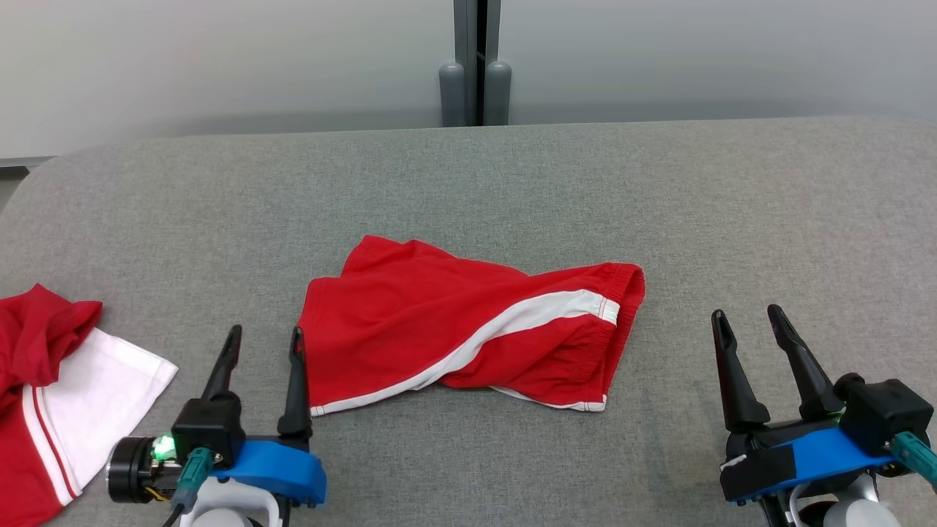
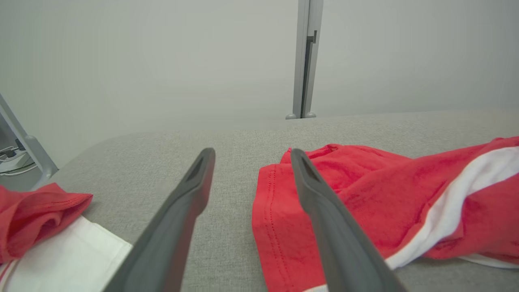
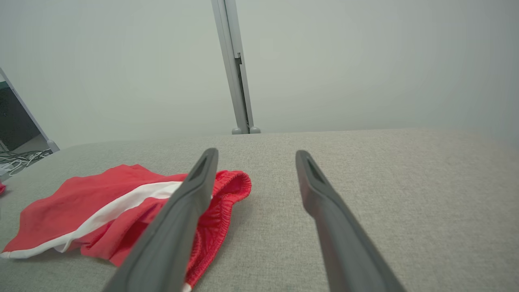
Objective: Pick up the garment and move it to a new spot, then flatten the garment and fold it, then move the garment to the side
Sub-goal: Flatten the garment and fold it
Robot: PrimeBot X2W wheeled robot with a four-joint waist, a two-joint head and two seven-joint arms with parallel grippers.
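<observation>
The left gripper [image 1: 266, 331] and the right gripper [image 1: 747, 312] sit at the near edge of the grey padded table [image 1: 468, 183]. Each has its two dark fingers spread wide, with nothing between them. Outside the left gripper's outer finger, well apart from it, a second red-and-white garment [image 1: 51, 380] lies crumpled.

The red shorts [image 1: 439, 322] lie rumpled on the table between the two grippers. Their hemmed leg corner is just beside the left gripper's inner finger; whether cloth and finger touch cannot be told. A white stripe runs diagonally from that hem toward the elastic waistband. The waistband faces the right gripper, with bare table separating it from that gripper's fingers.

Beyond both sets of fingertips the table runs on to its far edge, where a grey post [image 1: 476, 66] stands against a pale wall [image 1: 219, 58].
</observation>
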